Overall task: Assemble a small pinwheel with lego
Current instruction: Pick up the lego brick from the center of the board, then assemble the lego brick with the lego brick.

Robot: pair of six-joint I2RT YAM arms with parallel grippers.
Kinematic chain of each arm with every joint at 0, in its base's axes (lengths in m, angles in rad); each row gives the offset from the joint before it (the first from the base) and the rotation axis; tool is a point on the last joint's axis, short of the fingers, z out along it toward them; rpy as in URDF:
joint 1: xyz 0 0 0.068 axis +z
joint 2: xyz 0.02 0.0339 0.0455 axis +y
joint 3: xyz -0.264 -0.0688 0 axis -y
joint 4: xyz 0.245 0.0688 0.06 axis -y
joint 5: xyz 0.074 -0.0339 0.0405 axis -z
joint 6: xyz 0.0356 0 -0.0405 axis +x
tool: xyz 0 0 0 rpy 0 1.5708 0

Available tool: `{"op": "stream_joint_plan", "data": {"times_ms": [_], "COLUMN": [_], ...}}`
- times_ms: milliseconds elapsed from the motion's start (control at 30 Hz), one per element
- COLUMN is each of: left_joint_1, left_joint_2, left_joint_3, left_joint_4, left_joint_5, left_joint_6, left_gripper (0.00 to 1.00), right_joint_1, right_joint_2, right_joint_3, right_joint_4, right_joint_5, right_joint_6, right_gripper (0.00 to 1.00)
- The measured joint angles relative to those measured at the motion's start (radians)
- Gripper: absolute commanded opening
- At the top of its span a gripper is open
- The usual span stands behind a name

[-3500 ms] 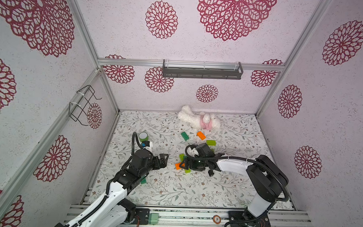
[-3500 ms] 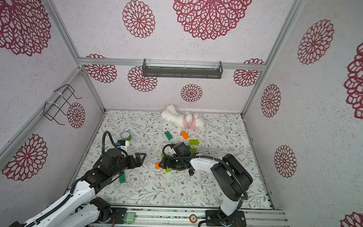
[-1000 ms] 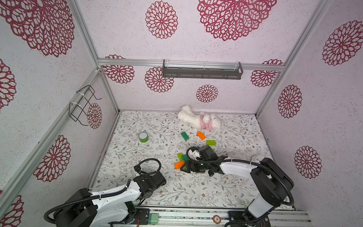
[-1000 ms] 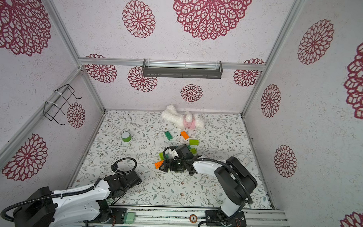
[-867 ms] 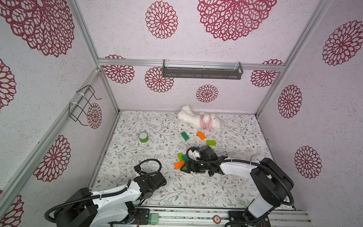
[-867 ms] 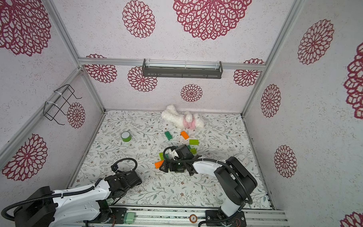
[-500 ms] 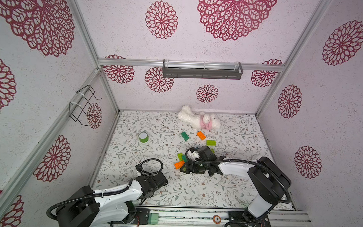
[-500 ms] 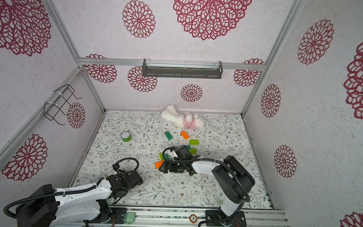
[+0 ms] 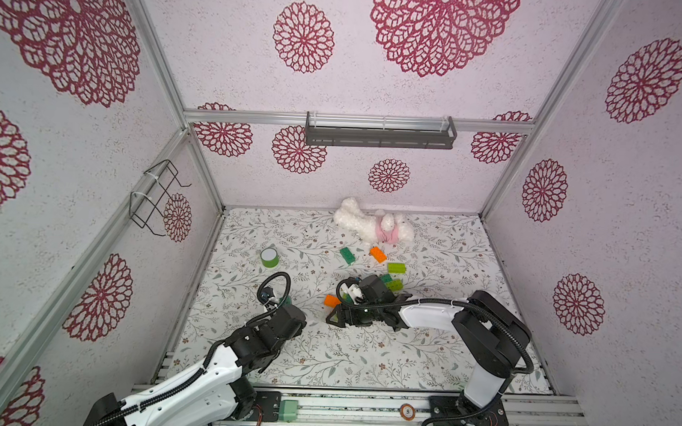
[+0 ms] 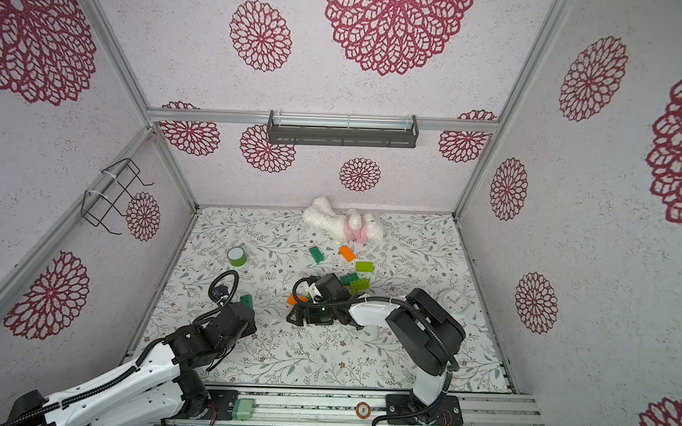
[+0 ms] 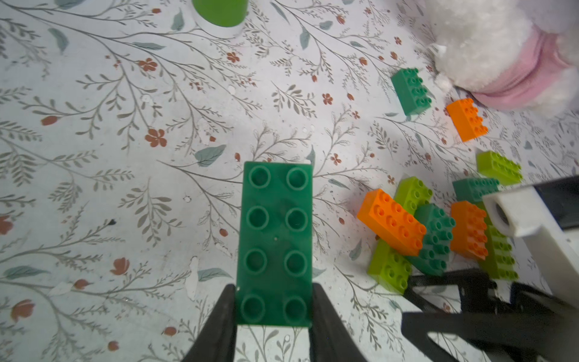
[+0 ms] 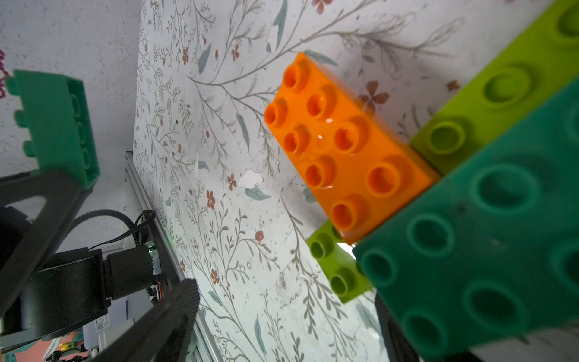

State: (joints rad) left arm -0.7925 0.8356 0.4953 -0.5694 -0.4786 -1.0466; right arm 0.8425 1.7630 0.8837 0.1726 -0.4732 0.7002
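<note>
**Left gripper** [image 11: 274, 313]: the fingers [image 11: 219, 326] are drawn narrow and clamp one short end of a dark green brick [image 11: 275, 238]. The brick is two studs by four. Its studded face is towards the wrist camera, and most of it juts beyond the fingertips. It sits over the near part of the floral mat [image 9: 326, 361], on the robot's left, well apart from the other bricks.

**Right gripper** [image 12: 282, 291]: the fingers are spread wide, low over the middle of the mat. One finger [image 12: 163, 319] stands clear of every brick. The other is largely hidden behind the brick cluster [image 11: 435, 247], so contact there cannot be told.

**Brick cluster:** an orange brick [image 12: 341, 147] lies across a lime brick [image 12: 338, 266], and a dark green piece overlaps both. A second orange piece and a second lime piece adjoin them in the left wrist view.

**Loose pieces**, between the cluster and the plush toy [image 9: 374, 227] and apart from one another:
- loose dark green brick [image 9: 347, 256]
- loose orange brick [image 9: 378, 254]
- loose lime brick [image 9: 396, 268]

**Other items:**
- green tape roll [image 9: 269, 257], standing on end towards the left wall
- white clock [image 10: 453, 301], beside the right arm
</note>
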Motion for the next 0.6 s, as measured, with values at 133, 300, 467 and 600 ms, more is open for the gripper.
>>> {"op": "stream_joint_plan", "data": {"times_ms": [133, 300, 467, 600], "left_joint_1": [-0.009, -0.074, -0.126, -0.150], "left_joint_2": [0.041, 0.145, 0.228, 0.286], "left_joint_3": [0.010, 0.016, 0.016, 0.017], "left_joint_4": [0.053, 0.137, 0.240, 0.312], "left_joint_5": [0.105, 0.174, 0.206, 0.211], "left_joint_6": [0.135, 0.264, 0.325, 0.355], "left_gripper": [0.25, 0.25, 0.25, 0.25], "right_joint_1": [-0.004, -0.028, -0.074, -0.113], "right_joint_2": [-0.028, -0.124, -0.208, -0.243], "right_joint_3": [-0.029, -0.106, -0.145, -0.143], "right_joint_4": [0.005, -0.009, -0.037, -0.058], "right_joint_5": [0.019, 0.021, 0.009, -0.011], "right_joint_6": [0.012, 0.025, 0.026, 0.023], "right_gripper": [0.92, 0.92, 0.82, 0.47]}}
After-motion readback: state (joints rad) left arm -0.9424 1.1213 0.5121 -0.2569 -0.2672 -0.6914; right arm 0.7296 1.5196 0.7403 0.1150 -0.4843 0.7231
